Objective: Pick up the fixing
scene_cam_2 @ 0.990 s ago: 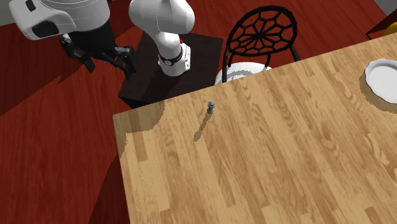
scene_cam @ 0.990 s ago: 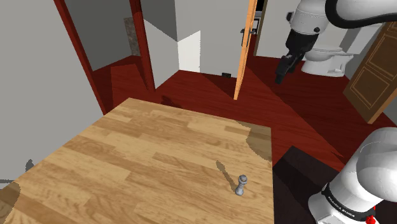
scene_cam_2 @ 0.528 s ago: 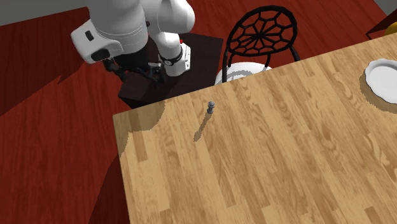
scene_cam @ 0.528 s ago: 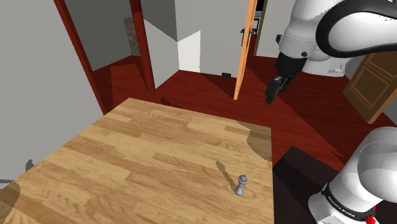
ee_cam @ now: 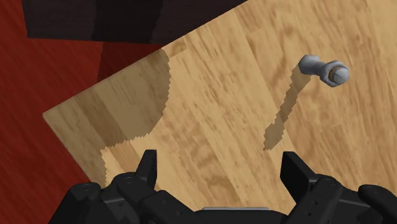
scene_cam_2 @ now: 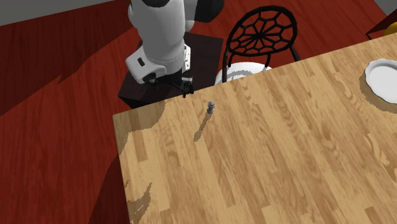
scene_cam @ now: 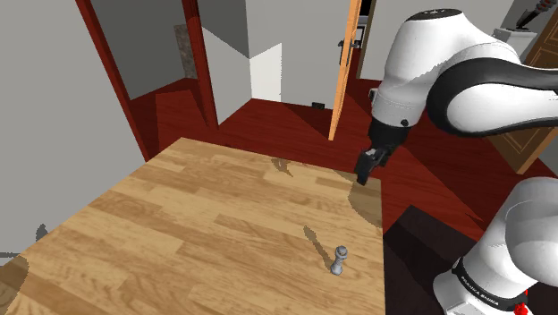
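My jaws spread wide, empty, above table [scene_cam_2: 286,159] corner. Fixing [ee_cam: 324,69] stands upright near table edge, apart from me. Small, grey, knobbed. I judge it light, stiff, smooth, easily toppled. Best pinch: narrow stem below head, squarely.

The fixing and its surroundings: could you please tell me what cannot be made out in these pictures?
fixing: too small in the second exterior view to tell its kind or any thread.
tool: dark and seen edge-on in the shoulder view, so its finger gap is unreadable there.
chair: in the second exterior view, the table hides its legs and much of its seat.
plate: cut off by the second exterior view's right edge.
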Action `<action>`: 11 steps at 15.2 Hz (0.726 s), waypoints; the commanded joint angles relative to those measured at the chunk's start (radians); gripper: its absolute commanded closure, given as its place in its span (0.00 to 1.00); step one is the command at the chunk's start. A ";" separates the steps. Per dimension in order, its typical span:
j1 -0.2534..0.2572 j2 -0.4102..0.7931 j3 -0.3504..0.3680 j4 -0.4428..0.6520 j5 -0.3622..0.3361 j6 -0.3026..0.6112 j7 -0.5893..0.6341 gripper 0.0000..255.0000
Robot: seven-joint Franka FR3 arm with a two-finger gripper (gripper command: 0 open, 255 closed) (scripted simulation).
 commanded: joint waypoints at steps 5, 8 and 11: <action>0.061 0.075 0.108 -0.062 0.108 0.122 0.118 0.00; 0.088 0.136 0.166 -0.075 0.158 0.191 0.176 0.00; 0.110 0.210 0.226 -0.077 0.203 0.267 0.233 0.00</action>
